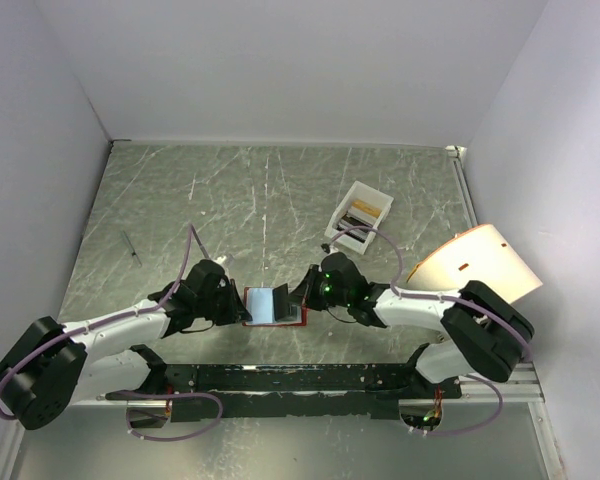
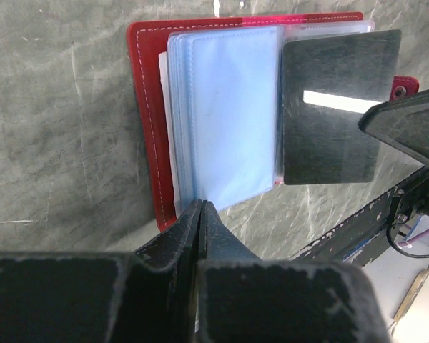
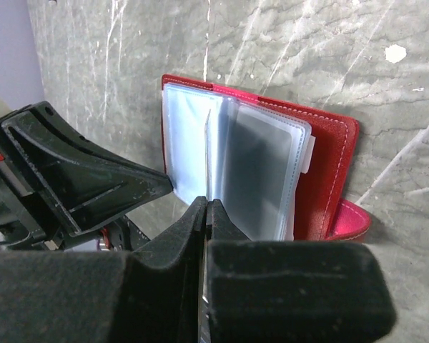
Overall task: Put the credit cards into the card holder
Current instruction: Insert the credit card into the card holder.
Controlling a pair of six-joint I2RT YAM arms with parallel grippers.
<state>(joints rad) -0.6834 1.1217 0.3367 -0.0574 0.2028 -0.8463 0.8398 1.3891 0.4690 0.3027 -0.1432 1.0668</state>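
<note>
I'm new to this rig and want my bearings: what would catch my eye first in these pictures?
The red card holder lies open near the front of the table, pale blue pockets up, flanked by both arms. The right gripper pinches a dark credit card in its fingers over the holder's pockets, while the left gripper sits shut at the holder's edge. Farther back on the right stands a white box.

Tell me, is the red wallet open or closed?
Open. The red card holder lies spread flat, pale blue pockets showing, a dark card at one edge.
</note>
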